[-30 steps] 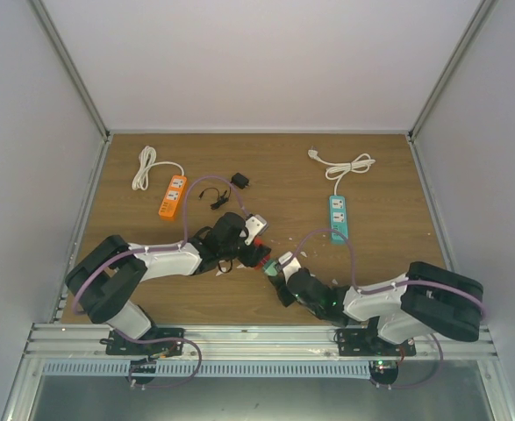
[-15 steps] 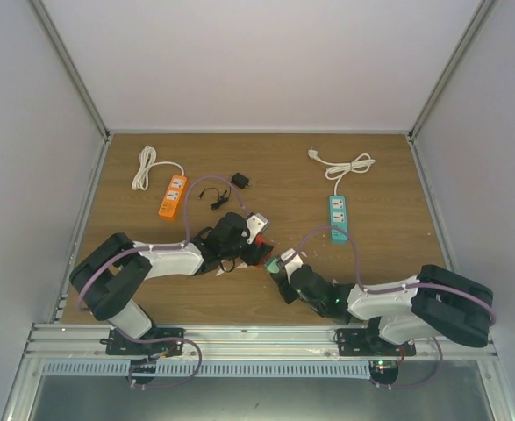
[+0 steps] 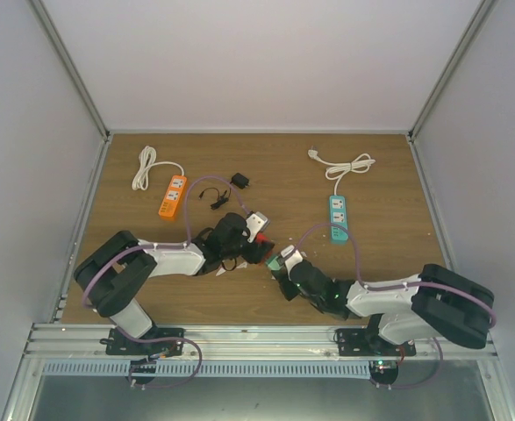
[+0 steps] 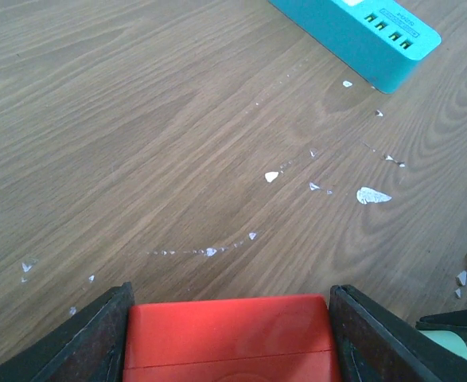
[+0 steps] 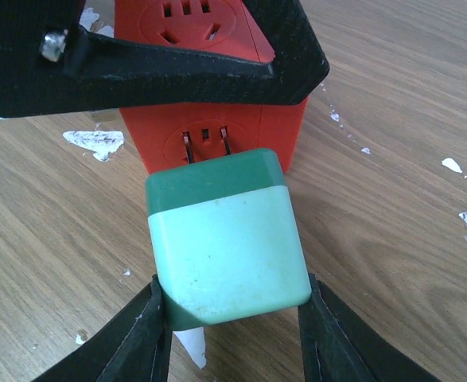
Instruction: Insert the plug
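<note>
Gripping | left jaws: 1 red socket cube (image 4: 229, 338) | right jaws: 1 green plug (image 5: 225, 239) | 2 prongs (image 5: 188, 149) at socket

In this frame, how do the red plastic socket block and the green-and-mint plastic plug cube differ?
The red plastic socket block shows slotted outlets; the green-and-mint plastic plug cube carries two metal prongs. The block sits in the left gripper, the cube in the right gripper. Both are boxy and gripped.
</note>
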Robot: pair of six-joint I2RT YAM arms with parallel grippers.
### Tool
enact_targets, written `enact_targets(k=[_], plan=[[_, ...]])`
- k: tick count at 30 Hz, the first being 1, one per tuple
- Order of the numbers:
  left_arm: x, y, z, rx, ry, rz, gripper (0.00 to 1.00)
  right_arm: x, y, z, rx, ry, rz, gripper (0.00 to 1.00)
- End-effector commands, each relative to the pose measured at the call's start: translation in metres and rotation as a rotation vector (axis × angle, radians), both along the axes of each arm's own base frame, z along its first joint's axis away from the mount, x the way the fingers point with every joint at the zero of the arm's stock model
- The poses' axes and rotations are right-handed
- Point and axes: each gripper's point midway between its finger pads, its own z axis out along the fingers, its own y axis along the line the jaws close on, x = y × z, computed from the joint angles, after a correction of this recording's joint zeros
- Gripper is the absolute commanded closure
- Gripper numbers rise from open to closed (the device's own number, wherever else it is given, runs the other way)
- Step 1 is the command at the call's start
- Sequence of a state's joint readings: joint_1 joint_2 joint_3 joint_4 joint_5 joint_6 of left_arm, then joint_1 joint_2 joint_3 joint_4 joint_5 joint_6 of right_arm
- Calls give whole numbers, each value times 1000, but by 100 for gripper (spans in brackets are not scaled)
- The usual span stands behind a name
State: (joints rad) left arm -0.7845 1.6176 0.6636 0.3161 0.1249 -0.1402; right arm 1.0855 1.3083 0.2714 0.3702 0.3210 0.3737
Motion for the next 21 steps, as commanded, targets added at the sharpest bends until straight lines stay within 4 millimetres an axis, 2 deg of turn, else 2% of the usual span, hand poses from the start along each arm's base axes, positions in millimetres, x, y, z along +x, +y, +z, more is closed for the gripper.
enact_targets(k=[1,9,15,21], plan=[[-49,-2,-50,28,223,-86,51,11,48,75,257,-106,92,100],[-52,-2,-61,17,249,-76,52,13,48,80,305,-66,115,100],[-56,6,-67,-6,255,-40,53,12,48,79,323,-46,130,99],[-61,9,-76,-14,275,-37,54,9,58,80,345,10,190,100]])
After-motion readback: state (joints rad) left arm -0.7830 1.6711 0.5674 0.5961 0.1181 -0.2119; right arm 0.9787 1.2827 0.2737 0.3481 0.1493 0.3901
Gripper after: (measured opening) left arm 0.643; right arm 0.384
